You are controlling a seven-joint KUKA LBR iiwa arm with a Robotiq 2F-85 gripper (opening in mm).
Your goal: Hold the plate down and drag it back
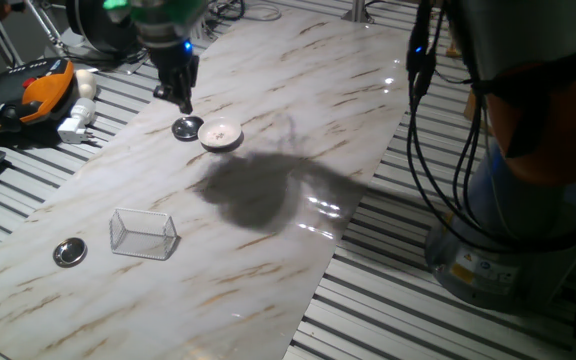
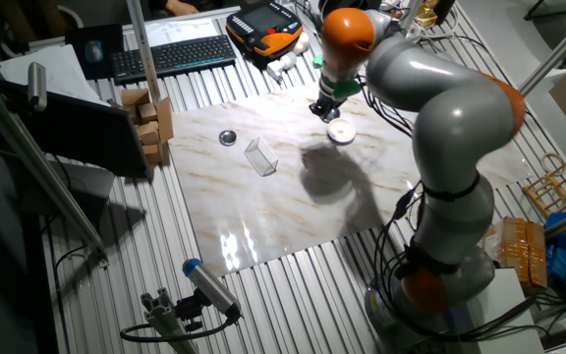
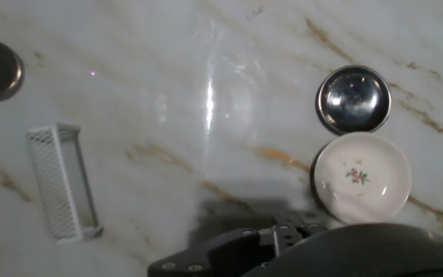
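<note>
- Nearest in one fixed view: a shiny metal disc point(image 1: 69, 253) and a small wire mesh basket point(image 1: 144, 234) on the marble tabletop point(image 1: 268, 260), just apart from each other.
- Farther back: the plate point(image 1: 220, 135), white and lying face up, touching a second metal disc point(image 1: 187, 128).
- Just behind that disc: the gripper point(image 1: 180, 100), raised off the plate; fingers closed.
</note>
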